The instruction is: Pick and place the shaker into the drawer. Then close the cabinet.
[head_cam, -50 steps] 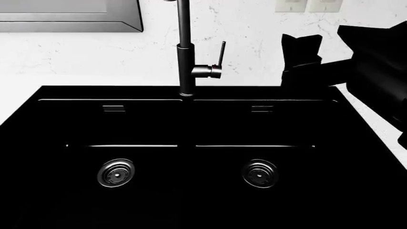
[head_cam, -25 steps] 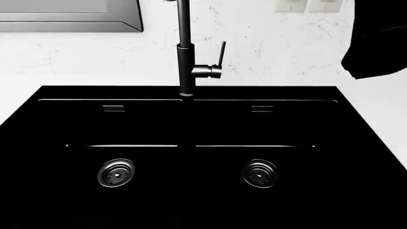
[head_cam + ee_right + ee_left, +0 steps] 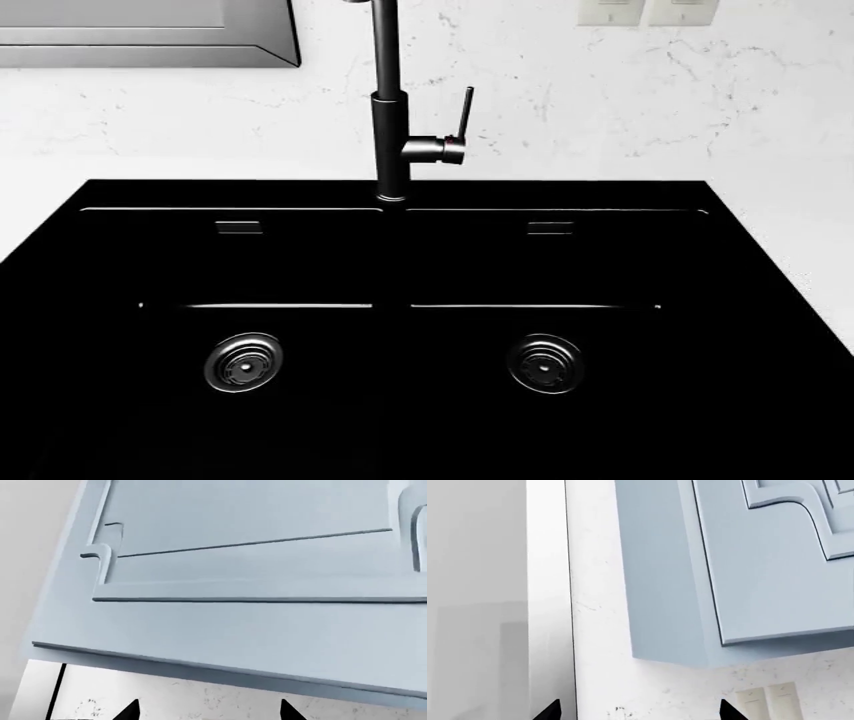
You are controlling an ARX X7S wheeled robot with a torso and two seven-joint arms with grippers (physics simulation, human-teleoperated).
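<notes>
The dark arm seen at the right edge of the head view half a second ago is no longer in that view; the sink, faucet and wall are unchanged.

A black double-bowl sink (image 3: 400, 260) is set in a white bench (image 3: 801, 230). A drain (image 3: 243, 362) is seen in the left bowl and another drain (image 3: 545, 363) in the right bowl. A dark faucet (image 3: 390, 110) stands at the rear centre, against a marbled white wall (image 3: 601, 90).

The left gripper (image 3: 637, 711) is raised toward a pale blue-grey wall cupboard (image 3: 747, 570); only two fingertips show, spread apart, with nothing between them. The right gripper (image 3: 208, 711) is likewise released and empty, facing a panelled cupboard front (image 3: 253, 555).

The shaker and the drawer are not seen in any view.
</notes>
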